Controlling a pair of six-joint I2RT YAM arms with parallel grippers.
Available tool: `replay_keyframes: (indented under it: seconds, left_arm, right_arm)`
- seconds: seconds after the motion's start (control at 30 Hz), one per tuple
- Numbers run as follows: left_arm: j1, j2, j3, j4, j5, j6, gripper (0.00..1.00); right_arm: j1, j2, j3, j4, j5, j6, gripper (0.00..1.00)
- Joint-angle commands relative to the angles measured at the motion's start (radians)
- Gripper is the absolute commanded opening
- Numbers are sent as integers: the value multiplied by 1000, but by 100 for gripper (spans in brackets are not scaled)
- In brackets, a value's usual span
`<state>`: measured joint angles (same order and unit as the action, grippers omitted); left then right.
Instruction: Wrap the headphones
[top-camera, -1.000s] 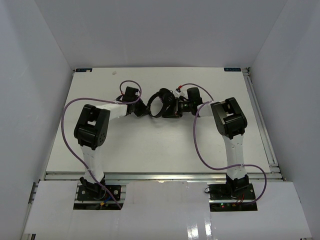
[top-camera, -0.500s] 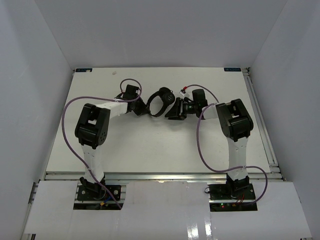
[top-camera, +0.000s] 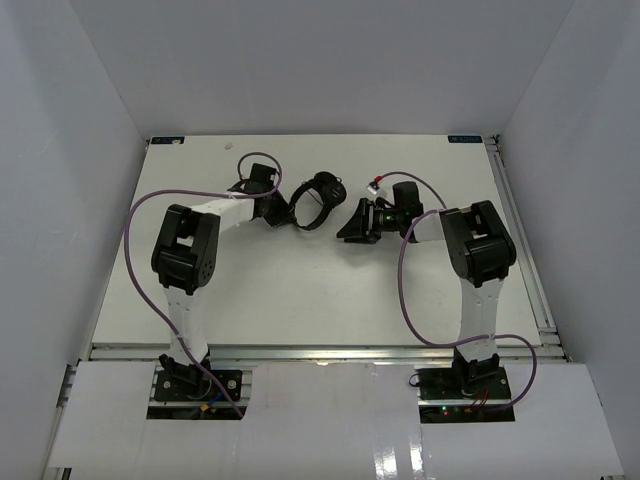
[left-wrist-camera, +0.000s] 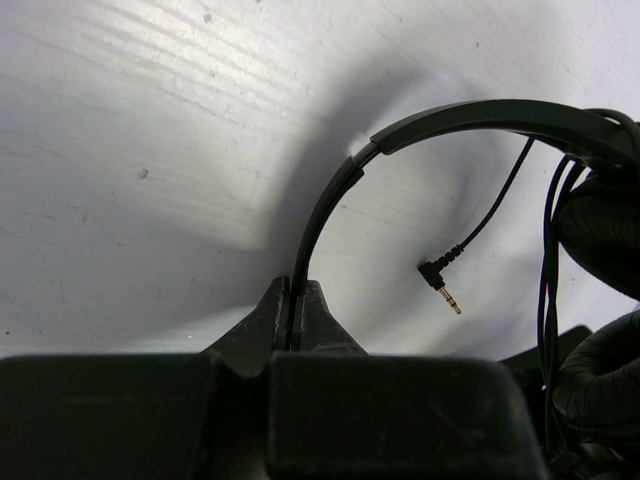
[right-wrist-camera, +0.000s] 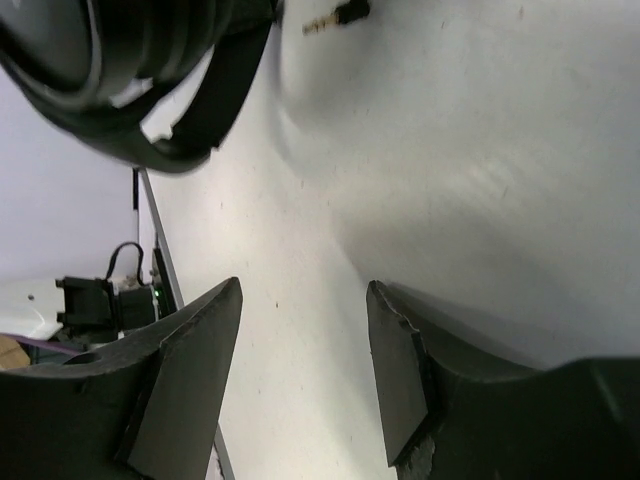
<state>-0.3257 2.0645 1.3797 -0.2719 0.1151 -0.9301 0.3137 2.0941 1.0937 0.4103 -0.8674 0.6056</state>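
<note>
Headphones (top-camera: 318, 200) sit near the far edge of the tabletop (top-camera: 300, 290), mid-width. Left gripper (left-wrist-camera: 297, 300) is pinched onto the headband (left-wrist-camera: 335, 195), likely anchoring it. Right gripper (right-wrist-camera: 300, 330) is spread apart and empty, just beside the headphones. Plug (left-wrist-camera: 441, 281) lies loose, so the wrap looks unfinished.

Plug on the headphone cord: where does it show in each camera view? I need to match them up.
Top external: too small to make out.
Left wrist: plug right of centre, below the headband arch.
Right wrist: plug at the top edge, just right of the earcup, blurred.
Shared landmark: the headphones, back centre in the top view, headband pinched in the left tool.
</note>
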Motion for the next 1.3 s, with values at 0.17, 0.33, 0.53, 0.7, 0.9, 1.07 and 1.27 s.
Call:
replay_keyframes:
  seconds: [0.17, 0.33, 0.53, 0.7, 0.9, 1.07, 1.27]
  left_arm:
    - [19, 150, 259, -281, -227, 91, 0]
    - [21, 201, 368, -384, -340, 150, 1]
    - [22, 233, 455, -455, -459, 237, 21]
    - [20, 231, 478, -480, -487, 307, 52]
    - [19, 145, 448, -462, -400, 403, 84]
    - [19, -111, 183, -304, -232, 504, 92]
    - [19, -622, -289, 34, 29, 592, 98]
  right_arm:
    - [-60, -229, -116, -102, -48, -222, 60]
    - [-75, -337, -164, -194, -65, -316, 60]
    - [-77, -470, -207, -266, -76, -393, 60]
    - [-79, -560, -221, -348, -76, -468, 60]
    - [-78, -690, -215, -549, -3, -698, 62]
    - [-79, -842, -245, -641, 225, -883, 81]
    - [-80, -1004, -300, -645, 446, -909, 90]
